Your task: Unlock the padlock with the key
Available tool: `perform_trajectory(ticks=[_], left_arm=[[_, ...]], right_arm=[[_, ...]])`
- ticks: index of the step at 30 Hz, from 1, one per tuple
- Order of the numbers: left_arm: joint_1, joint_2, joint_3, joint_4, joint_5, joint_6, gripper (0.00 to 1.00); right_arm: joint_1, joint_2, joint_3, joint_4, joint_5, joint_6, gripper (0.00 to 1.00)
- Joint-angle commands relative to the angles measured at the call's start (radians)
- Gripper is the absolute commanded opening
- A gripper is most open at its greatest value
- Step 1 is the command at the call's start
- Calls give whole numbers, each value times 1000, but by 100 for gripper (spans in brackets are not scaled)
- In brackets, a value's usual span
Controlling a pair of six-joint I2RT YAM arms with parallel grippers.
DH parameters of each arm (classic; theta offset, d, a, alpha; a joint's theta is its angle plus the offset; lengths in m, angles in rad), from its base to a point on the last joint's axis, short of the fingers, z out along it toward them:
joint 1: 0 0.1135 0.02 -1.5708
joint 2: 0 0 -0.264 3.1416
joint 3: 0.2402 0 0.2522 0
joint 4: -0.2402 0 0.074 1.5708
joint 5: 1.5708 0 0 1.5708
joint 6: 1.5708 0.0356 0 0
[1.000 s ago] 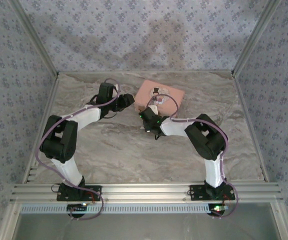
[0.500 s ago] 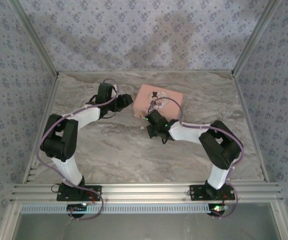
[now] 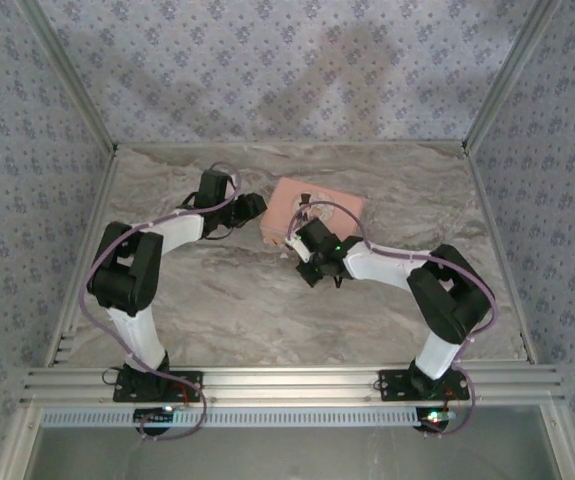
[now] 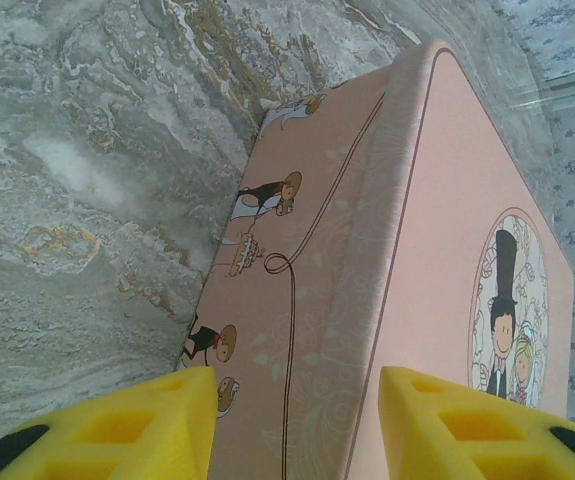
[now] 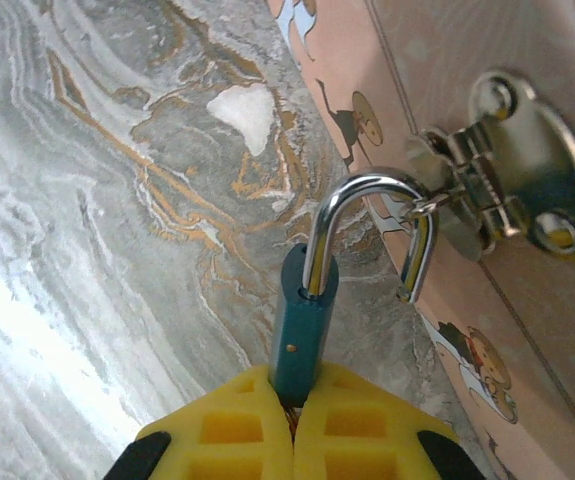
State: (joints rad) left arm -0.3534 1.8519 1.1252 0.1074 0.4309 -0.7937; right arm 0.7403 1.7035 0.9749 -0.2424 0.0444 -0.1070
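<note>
The right gripper (image 5: 292, 395) has its two yellow fingers (image 5: 222, 425) pressed together, and a thin dark metal key (image 5: 289, 414) appears nipped in the seam between them. Straight off the fingertips, touching them, stands a small teal-blue metal padlock (image 5: 302, 320) seen edge-on. Its curved silver shackle (image 5: 362, 190) arches away from the gripper. One leg of the shackle enters the lock body, while the other ends bare beside the body, clear of it. That free leg passes through a silver metal clasp (image 5: 512, 175), ahead and to the right of the fingers. The clasp is fixed to the wall of a pink tin box printed with a cartoon bride and groom (image 4: 447, 250). To the left of the fingers lies a grey marble-patterned tabletop (image 5: 117, 200). The left gripper (image 4: 292, 430) has its yellow fingers (image 4: 117, 430) spread apart. An edge of the pink tin lies just beyond them, in line with the gap. One finger is over the tin's side wall and the other over its lid. Whether they touch the tin cannot be told.
</note>
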Motion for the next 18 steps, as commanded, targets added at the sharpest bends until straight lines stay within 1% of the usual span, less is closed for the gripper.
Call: perform_trajectory(ticks=[1,6,10,18], left_arm=[[2,4,15,33,35,-1,46],[-4,24,14,46,64,-5,45],[-12,39,19,55,90,-12,43],[-35,47,10,76,111,-30,42]], right_arm=[[-19,-23,36,-69,-52,-97,0],[-13,-16,67,-85,-6,-127,0],[4,-11,100,-89,5,-155,0],[45,63,187,-126,54,-255,0]])
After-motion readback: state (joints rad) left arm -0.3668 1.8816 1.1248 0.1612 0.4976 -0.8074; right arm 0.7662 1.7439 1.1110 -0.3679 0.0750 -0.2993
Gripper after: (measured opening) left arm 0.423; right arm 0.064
